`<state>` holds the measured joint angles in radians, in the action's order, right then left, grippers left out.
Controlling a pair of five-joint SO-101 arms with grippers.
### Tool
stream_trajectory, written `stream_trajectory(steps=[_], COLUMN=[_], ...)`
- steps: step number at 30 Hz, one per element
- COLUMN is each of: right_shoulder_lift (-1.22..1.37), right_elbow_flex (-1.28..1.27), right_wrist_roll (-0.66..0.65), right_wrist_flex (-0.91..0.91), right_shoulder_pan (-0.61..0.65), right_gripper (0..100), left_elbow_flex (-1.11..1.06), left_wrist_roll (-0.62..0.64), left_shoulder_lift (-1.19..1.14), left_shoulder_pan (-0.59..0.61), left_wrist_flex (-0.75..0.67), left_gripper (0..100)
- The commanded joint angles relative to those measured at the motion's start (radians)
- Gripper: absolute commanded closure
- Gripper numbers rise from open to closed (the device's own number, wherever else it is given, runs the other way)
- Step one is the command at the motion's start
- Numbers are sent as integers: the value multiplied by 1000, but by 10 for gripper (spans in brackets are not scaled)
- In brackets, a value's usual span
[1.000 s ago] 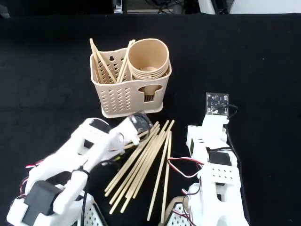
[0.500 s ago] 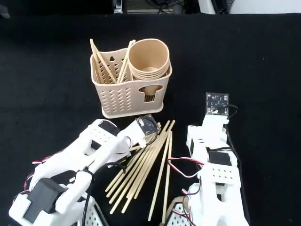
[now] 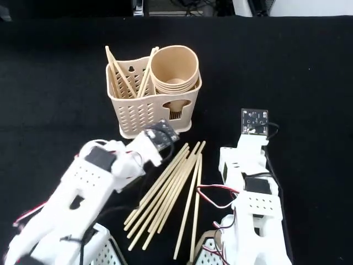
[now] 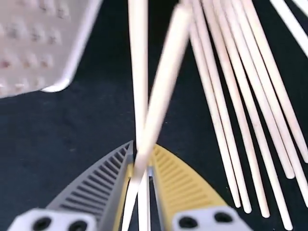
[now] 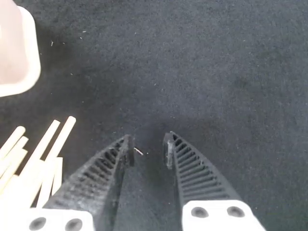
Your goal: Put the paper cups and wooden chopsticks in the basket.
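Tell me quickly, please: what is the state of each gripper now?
Left gripper: closed, holding two chopsticks.
Right gripper: open, holding nothing.

Black felt-like desk [image 3: 309,66] fills the high view from edge to edge. Past its far edge, along the top of the frame, dark cables [image 3: 182,4] lie at centre, with a white surface [image 3: 314,6] at upper right. Pale specks [image 5: 138,152] dot the felt in the right wrist view.
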<state>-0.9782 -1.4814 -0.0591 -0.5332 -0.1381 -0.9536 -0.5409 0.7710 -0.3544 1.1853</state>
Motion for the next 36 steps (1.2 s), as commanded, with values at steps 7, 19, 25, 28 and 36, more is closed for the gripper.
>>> stream_trajectory(steps=[7,19,25,28,36], right_shoulder_lift=[-12,-12,-12,-12,-12], right_elbow_flex=[8,7,7,8,10], right_wrist_roll=[5,11,11,11,11], right_wrist_flex=[21,21,21,21,23], right_shoulder_pan=[11,6,5,5,5], right_gripper=[874,874,874,874,874], left_elbow_flex=[10,18,19,19,68], left_wrist_roll=[77,133,141,141,140], left_shoulder_lift=[341,333,331,331,342], left_shoulder_pan=[-64,-239,-257,-257,-240], left_wrist_flex=[-51,-230,-399,-443,-603], left_gripper=[970,970,971,971,971])
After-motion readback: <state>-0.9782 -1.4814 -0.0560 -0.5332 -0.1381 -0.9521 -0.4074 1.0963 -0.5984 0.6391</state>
